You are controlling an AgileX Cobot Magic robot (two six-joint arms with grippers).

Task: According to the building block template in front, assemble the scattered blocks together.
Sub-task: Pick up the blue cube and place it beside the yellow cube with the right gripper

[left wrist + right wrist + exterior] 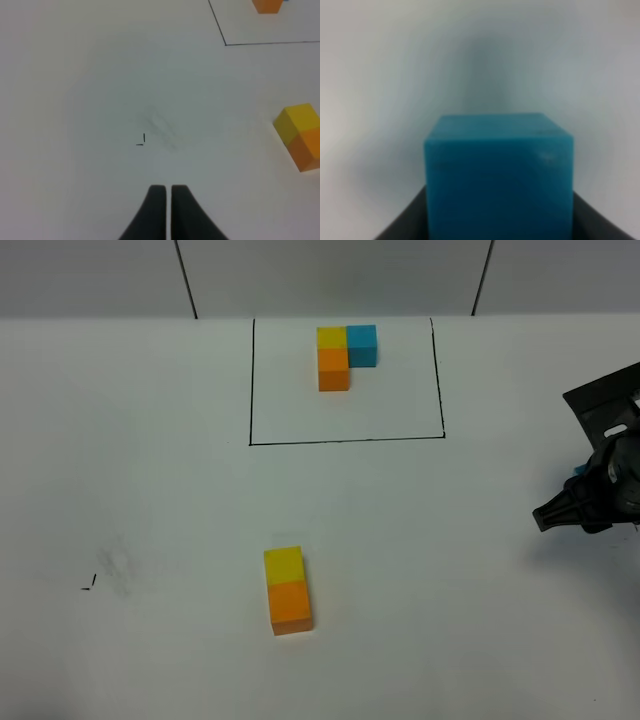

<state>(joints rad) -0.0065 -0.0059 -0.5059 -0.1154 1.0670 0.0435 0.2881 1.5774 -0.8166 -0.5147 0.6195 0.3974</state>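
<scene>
Overhead view, read left to right. At 9 o'clock on the worktop [120,440] I see a small black mark [89,583] beside a faint smudge. My left hand [167,189] shows only in its wrist view: the 2 fingers are pressed together with nothing between them, hovering just short of that mark.

At 6 o'clock lie 2 of the scattered blocks, already joined: the yellow block [283,563] touching the orange block [290,607], yellow on the far side. At 12 o'clock stands the building block template [343,353], an L of 3 cubes inside a black outline [345,440]: yellow at the corner, orange toward me, blue to its right.

At 3 o'clock my right hand [545,517] sits at the frame edge, well apart from the pair. Its wrist view shows the fingers clamped on the blue block [498,175], which fills the lower middle of the frame; overhead, only a sliver of blue shows behind the hand.

Step in hand, as I judge it: carrying the blue block to the pair. To do it well, I would bring it in from the right, set it flat, flush against the yellow block's right face, and release without nudging the pair.

Count: 3 template cubes; 3 loose blocks (1 yellow, 1 orange, 1 blue); 2 hands.
</scene>
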